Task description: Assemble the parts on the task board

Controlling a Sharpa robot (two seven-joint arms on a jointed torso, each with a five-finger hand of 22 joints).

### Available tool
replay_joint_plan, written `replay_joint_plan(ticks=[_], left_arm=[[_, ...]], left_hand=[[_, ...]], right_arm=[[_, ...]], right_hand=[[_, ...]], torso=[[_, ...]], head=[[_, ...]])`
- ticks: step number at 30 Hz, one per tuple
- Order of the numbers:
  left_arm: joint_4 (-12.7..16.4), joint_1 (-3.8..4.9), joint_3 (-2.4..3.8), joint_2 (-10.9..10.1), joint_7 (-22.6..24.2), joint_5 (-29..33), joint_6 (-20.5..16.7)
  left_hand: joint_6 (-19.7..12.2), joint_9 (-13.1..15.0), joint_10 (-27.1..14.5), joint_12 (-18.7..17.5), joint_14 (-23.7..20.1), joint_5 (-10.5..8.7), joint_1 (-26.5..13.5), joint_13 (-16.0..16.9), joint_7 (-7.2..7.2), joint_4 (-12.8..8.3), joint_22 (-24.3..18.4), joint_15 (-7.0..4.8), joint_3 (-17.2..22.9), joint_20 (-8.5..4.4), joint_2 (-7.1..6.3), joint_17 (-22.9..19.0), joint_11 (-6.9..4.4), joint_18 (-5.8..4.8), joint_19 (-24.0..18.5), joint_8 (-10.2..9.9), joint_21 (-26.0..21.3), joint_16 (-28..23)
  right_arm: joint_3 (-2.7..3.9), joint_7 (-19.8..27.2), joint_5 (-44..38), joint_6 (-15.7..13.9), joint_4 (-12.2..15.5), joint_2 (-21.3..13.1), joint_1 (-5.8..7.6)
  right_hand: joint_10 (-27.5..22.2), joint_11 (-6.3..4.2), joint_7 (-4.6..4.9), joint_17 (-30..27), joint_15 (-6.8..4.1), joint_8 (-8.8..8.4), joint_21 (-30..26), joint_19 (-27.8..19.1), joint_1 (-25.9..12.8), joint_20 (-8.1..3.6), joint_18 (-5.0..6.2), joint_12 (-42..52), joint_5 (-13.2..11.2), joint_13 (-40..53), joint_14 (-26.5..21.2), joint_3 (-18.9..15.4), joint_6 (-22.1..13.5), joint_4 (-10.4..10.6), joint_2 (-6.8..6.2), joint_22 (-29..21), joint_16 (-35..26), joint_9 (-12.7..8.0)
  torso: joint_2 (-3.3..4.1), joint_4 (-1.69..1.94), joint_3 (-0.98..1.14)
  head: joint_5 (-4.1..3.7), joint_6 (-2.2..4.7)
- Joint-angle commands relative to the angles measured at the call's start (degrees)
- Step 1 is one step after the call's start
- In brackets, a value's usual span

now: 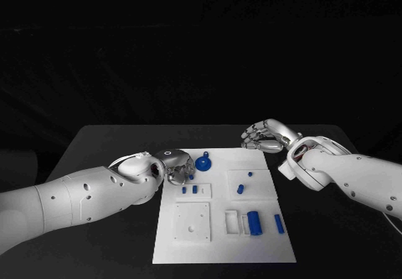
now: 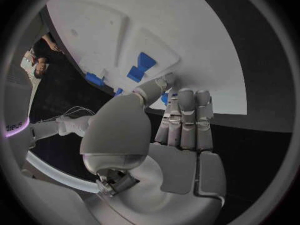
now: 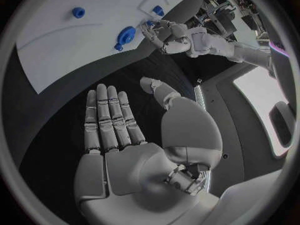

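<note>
Dark room, black counter point(image 1: 109, 139), with the white task board point(image 1: 219, 244) lying flat at its middle. Left hand point(image 1: 174, 167) down at the board's far-left corner, fingers straight and close together, thumb tip beside two small blue parts point(image 2: 141, 66) in a recess; nothing held, fingers unclenched. Right hand point(image 1: 266, 135) raised off the board's far corner, fingers loosely curled in the head view, spread flat in the right wrist view, grasping nothing. Round blue part with a stem point(image 1: 204, 163) just beyond the left hand's fingertips; a blue peg point(image 1: 240, 188) toward the right hand; a larger blue cylinder point(image 1: 253, 222) and slim bar point(image 1: 279, 224) well behind both hands, near the board's close end. Probably light, rigid, smooth plastic, liable to slip or skate; best pinched across the short sides, thumb against fingertip, low near the board.
</note>
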Motion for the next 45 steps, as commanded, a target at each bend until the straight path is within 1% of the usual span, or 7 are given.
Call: replay_joint_plan(ticks=[1,6,12,19,22,30,45], left_arm=[[-0.32,-0.18,-0.14,-0.29,-1.53,0.21,-0.82],[-0.4,-0.19,-0.08,-0.88,-1.35,0.61,-2.22],[-0.87,-0.17,0.29,-2.06,0.57,6.23,-4.63],[0.5,-0.11,2.93,-4.63,3.4,28.11,-5.67],[1.18,0.3,3.75,-5.93,5.15,40.8,-6.13],[2.25,1.24,3.75,-7.72,13.85,59.39,-3.4],[4.0,1.22,3.72,-8.09,18.34,67.44,-1.28]], left_hand=[[-0.36,-0.06,-1.97,-0.02,-0.24,-0.15,0.26,0.02,0.11,0.32,1.07,0.22,0.08,-0.57,-0.56,-0.1,1.66,1.09,-0.42,-0.2,-0.09,-0.12],[-0.47,-0.04,-2.43,0.01,-0.23,-0.09,0.72,-0.1,0.27,0.41,1.06,0.35,0.27,-0.42,-0.59,-0.12,1.8,1.29,-0.39,-0.1,-0.05,-0.05],[0.66,0.26,-2.14,0.37,0.02,0.26,1.52,-0.02,1.26,0.62,1.07,0.3,0.73,-0.33,-0.23,-0.13,1.72,1.57,-0.16,0.77,0.14,0.17],[1.33,0.41,-2.8,0.18,-2.59,0.64,1.27,-0.17,2.29,0.45,0.36,0.9,1.1,0.42,-1.69,-1.72,2.28,0.95,-2.62,1.58,-1.82,-3.01],[1.23,0.44,-2.85,0.3,-3.01,-1.96,-0.53,-0.15,2.28,1.2,0.05,1.0,-0.03,0.58,-2.34,-2.47,2.41,0.68,-3.23,1.81,-2.65,-4.46],[0.8,0.44,-1.95,0.75,-2.68,-3.85,-6.48,0.12,2.35,3.71,-0.56,0.78,-4.38,0.45,-2.08,-3.48,2.04,0.34,-3.6,2.2,-4.06,-6.57],[1.6,0.53,0.77,1.55,-2.02,-3.05,-8.0,0.81,1.76,2.71,-1.41,-0.15,-7.27,-0.31,1.05,-4.38,1.07,-0.22,-3.26,3.34,-5.89,-9.08]], right_arm=[[0.02,0.25,-0.73,0.99,0.05,-0.16,-0.02],[0.01,-0.38,-2.73,2.15,-0.12,-0.5,-0.03],[0.0,-1.8,-11.1,5.55,-0.65,-1.0,-0.04],[-0.17,-3.83,-19.72,9.03,-1.05,-1.71,-0.05],[-0.3,-4.42,-23.77,10.28,-0.99,-2.06,-0.05],[-0.84,-5.58,-32.79,12.44,0.48,-2.51,-0.19],[-1.1,-7.25,-42.25,13.15,1.62,-1.61,-2.4]], right_hand=[[0.28,-0.07,-0.15,-0.06,0.03,0.39,-0.3,-0.22,0.6,0.36,0.43,-0.28,0.01,-0.06,0.46,-0.02,-0.33,-0.35,-0.1,0.08,-0.3,-0.06],[0.47,-0.12,-0.19,-0.06,0.05,0.5,-0.36,-0.12,1.58,0.41,0.54,-0.36,-0.9,-0.03,0.58,0.17,-0.21,-1.49,0.1,0.22,-0.25,-0.1],[3.13,-1.03,-0.99,0.81,-1.0,1.54,0.94,2.99,3.73,-0.12,0.81,0.67,-5.85,0.36,3.17,1.19,1.71,-4.3,1.09,0.85,1.27,0.19],[6.8,-2.72,-1.65,4.66,-4.44,2.16,4.53,10.91,5.38,-2.83,0.81,2.31,-10.68,1.53,9.91,2.92,3.39,-5.76,1.0,1.55,5.69,0.57],[7.68,-3.12,-1.94,7.48,-6.65,2.47,7.08,15.88,5.64,-4.77,0.81,2.59,-11.59,2.07,13.96,3.09,4.08,-5.78,0.76,2.08,8.57,0.85],[10.23,-4.7,-2.44,15.15,-10.06,2.57,12.73,26.25,5.66,-9.57,0.81,1.96,-12.1,3.72,21.16,2.49,4.75,-5.93,0.11,4.07,15.98,1.28],[8.79,-4.23,-3.01,22.96,-9.87,2.59,19.48,31.85,5.86,-13.33,0.81,-3.76,-15.0,3.81,23.19,4.32,6.46,-5.33,-0.59,9.55,27.29,1.5]], torso=[[0.03,-0.02,-0.02],[-0.01,-0.02,-0.02],[-0.02,-0.07,-0.04],[0.01,-0.08,-0.02],[-0.04,-0.04,0.04],[-0.08,-0.01,0.11],[0.05,0.04,-0.02]], head=[[-0.07,0.06],[-0.26,0.24],[-1.16,0.69],[-2.96,0.91],[-3.5,0.96],[-4.26,1.15],[-4.51,0.97]])
